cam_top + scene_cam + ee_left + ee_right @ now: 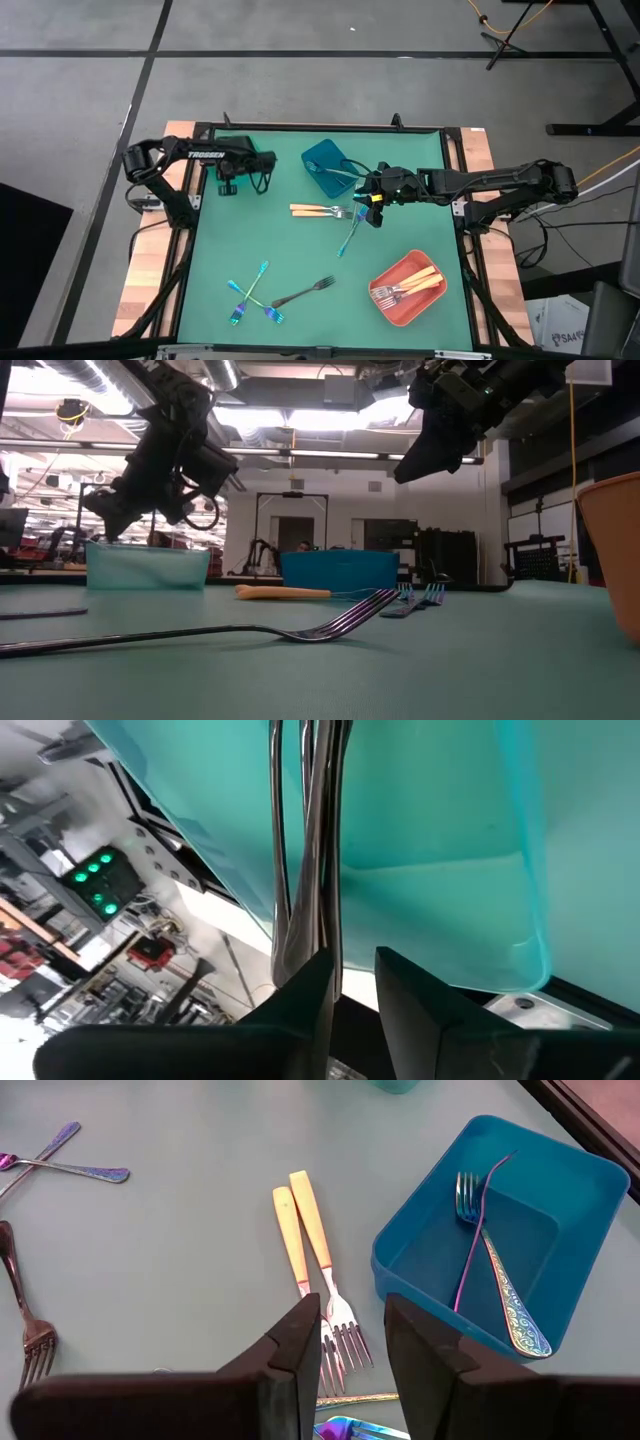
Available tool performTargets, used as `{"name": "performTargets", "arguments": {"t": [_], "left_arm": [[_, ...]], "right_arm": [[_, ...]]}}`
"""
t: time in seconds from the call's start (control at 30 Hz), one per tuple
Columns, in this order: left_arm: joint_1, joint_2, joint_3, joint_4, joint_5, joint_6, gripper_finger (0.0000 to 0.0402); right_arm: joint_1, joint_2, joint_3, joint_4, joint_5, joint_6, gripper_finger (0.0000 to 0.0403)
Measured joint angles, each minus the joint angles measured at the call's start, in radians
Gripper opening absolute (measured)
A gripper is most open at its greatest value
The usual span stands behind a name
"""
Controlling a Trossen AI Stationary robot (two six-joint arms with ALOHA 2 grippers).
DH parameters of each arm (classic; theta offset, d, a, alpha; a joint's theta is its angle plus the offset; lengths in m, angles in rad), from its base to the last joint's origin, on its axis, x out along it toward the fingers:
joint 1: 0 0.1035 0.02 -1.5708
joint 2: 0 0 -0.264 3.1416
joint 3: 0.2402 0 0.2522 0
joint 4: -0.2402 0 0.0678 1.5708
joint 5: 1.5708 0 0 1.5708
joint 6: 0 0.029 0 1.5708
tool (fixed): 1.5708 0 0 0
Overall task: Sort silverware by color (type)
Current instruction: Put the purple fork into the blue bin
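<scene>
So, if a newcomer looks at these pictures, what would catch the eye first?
Probably the coral-red bin at the mat's near right, holding gold-handled forks, and the blue bin at the far middle with iridescent forks inside. The right gripper hovers, jaws apart, above two gold-handled forks lying loose beside the blue bin.

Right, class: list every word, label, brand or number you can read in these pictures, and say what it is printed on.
"TROSSEN", white letters on the left arm, seen from above.
"SAM...", part of a word on a white box on the floor at the lower right; the rest is cut off.
Nothing else is readable: the forks, bins and table carry no visible text.
</scene>
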Motion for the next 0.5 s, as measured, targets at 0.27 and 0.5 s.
{"name": "performTargets", "arguments": {"t": [0.27,0.5], "left_arm": [[-0.016,0.0,0.066,-0.008,-0.026,-0.045,0.0071],[-0.05,0.0,0.176,-0.01,-0.014,-0.081,0.0071]], "right_arm": [[0.0,0.0,0.0,0.0,0.0,0.0,0.0104],[0.0,0.0,0.0,0.0,0.0,0.0,0.0104]]}}
